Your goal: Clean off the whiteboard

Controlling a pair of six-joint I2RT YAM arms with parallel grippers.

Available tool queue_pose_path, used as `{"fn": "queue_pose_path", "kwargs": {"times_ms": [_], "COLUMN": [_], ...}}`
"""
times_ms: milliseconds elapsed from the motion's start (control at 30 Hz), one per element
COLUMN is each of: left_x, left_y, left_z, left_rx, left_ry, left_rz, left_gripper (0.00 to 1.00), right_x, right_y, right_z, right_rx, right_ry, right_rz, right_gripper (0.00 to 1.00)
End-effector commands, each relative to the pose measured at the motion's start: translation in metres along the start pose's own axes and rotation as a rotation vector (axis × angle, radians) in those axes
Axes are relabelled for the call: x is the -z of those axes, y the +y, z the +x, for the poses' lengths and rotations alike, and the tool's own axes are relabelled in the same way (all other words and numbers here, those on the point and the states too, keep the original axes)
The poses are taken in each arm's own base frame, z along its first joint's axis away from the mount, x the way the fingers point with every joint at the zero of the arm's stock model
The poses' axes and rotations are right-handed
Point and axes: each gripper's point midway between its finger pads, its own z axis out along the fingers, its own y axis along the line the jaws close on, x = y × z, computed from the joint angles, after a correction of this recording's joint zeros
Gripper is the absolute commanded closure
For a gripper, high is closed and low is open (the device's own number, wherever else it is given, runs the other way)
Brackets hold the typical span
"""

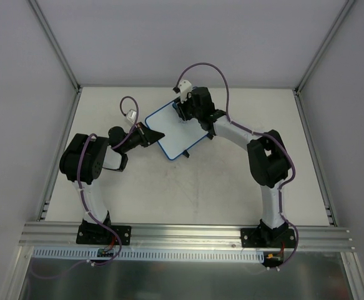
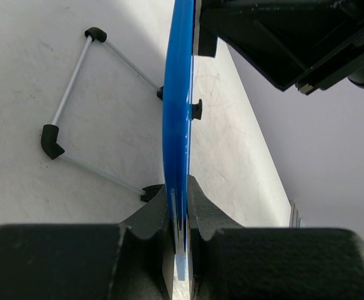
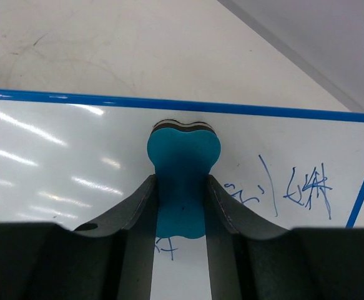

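One scuffed white table (image 1: 194, 194) (grey walls (image 1: 19, 56) around) beneath the whiteboard (image 1: 171, 132).

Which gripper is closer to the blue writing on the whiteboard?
Right. The right gripper holds the eraser on the whiteboard beside the blue writing; the left gripper clamps the board's edge, elsewhere.

A robot lab cell (aluminium frame (image 1: 182, 234), plain grey walls (image 1: 19, 62)).

1. We see bright, even light; shadows beside the whiteboard (image 1: 169, 131) are faint.
2. We see white glare streaks across its face in the right wrist view.
3. We find its near rim soft in the left wrist view.
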Motion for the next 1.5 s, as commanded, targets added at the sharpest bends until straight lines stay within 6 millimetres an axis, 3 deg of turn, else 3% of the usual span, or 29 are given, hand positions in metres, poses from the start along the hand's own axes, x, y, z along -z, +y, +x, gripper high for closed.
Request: {"fn": "queue_pose_path", "kwargs": {"times_ms": [0,467,667,833,1067,1233,1267,1467], "left_x": [0.005,0.004,0.005,0.005,0.007,0.007,0.007,0.009], "left_y": [-0.035,-0.035,-0.036,-0.036,-0.037,-0.036,-0.036,-0.037], "left_z": [-0.030,-0.030,-0.029,-0.030,-0.031,-0.033,-0.033,-0.037], "left_rx": [-0.201,-0.196,-0.198,-0.196,-0.198,-0.194,-0.194,-0.190], "left_ry": [-0.128,-0.124,-0.124,-0.125,-0.133,-0.140,-0.140,-0.154], "left_rz": [0.163,0.166,0.168,0.170,0.168,0.165,0.165,0.168], "left_gripper": [1.00,1.00,1.00,1.00,1.00,1.00,1.00,1.00], "right_x": [0.003,0.022,0.027,0.022,0.020,0.027,0.030,0.043], "right_y": [0.043,0.115,0.121,0.105,0.066,0.046,0.031,-0.004], "right_z": [0.053,0.065,0.064,0.062,0.067,0.078,0.082,0.099], "right_rx": [0.013,0.134,0.142,0.104,-0.048,-0.139,-0.152,-0.274], "right_ry": [0.147,0.181,0.175,0.181,0.181,0.200,0.208,0.253], "right_rz": [-0.104,-0.270,-0.275,-0.182,-0.058,0.021,0.084,0.204], "right_gripper": [1.00,1.00,1.00,1.00,1.00,1.00,1.00,1.00]}}
